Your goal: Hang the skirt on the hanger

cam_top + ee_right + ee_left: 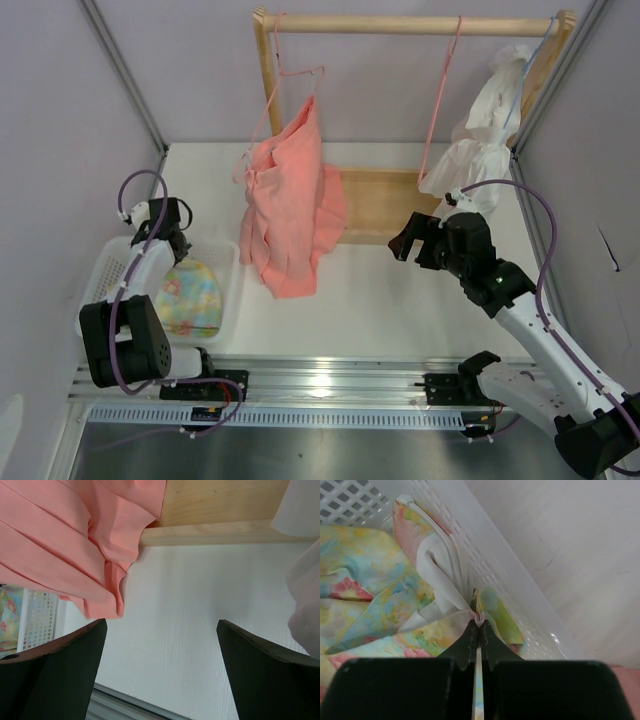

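The skirt (190,298), pastel floral cloth, lies bunched in a white basket (108,262) at the left. My left gripper (180,250) reaches down into the basket. In the left wrist view the left gripper (479,620) is shut on a fold of the skirt (375,590) beside the basket wall (495,555). The hanger (441,100), thin and pale pink, hangs bare from the wooden rail (400,25). Its lower end is by the white garment's edge. My right gripper (408,240) is open and empty below the hanger, above the table in the right wrist view (161,625).
A salmon garment (290,205) hangs on a pink hanger at the rail's left and also shows in the right wrist view (75,540). A white ruffled garment (485,120) hangs on a light-blue hanger at the right. The rack's wooden base (375,200) stands behind.
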Controlling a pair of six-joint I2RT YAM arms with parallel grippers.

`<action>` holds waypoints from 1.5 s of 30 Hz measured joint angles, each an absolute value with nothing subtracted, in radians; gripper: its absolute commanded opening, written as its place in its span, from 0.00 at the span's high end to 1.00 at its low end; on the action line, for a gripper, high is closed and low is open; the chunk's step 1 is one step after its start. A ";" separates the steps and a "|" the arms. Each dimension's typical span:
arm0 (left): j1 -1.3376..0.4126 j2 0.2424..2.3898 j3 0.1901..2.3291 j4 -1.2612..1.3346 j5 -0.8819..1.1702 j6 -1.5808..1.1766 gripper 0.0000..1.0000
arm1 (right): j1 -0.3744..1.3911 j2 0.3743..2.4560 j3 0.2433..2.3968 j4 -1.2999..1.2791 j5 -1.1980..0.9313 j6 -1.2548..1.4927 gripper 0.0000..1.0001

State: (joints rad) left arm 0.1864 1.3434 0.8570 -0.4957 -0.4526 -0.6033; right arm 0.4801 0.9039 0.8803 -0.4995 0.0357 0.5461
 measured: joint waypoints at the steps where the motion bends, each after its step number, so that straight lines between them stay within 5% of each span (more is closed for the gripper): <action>1: 0.187 1.345 0.857 -0.498 -0.447 -0.598 1.00 | 0.480 0.904 0.880 -0.500 0.036 0.546 0.01; 11: 0.189 1.113 0.979 -0.596 -0.296 -0.493 1.00 | 0.480 0.905 0.883 -0.500 0.027 0.545 0.01; 23: 0.181 0.709 1.171 -0.701 0.137 -0.317 1.00 | 0.475 0.950 1.062 -0.535 0.027 0.512 0.01; 34: 0.086 0.701 1.269 -0.644 0.670 -0.276 1.00 | 0.469 1.014 1.138 -0.573 0.041 0.493 0.01; 45: -0.035 0.738 1.316 -0.222 1.099 -0.447 1.00 | 0.458 1.028 1.149 -0.575 0.044 0.492 0.01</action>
State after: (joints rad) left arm -0.0349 0.7376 1.3155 -0.2218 1.0988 -0.4473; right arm 0.4583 1.0275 1.1492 -0.5747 0.0444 0.4923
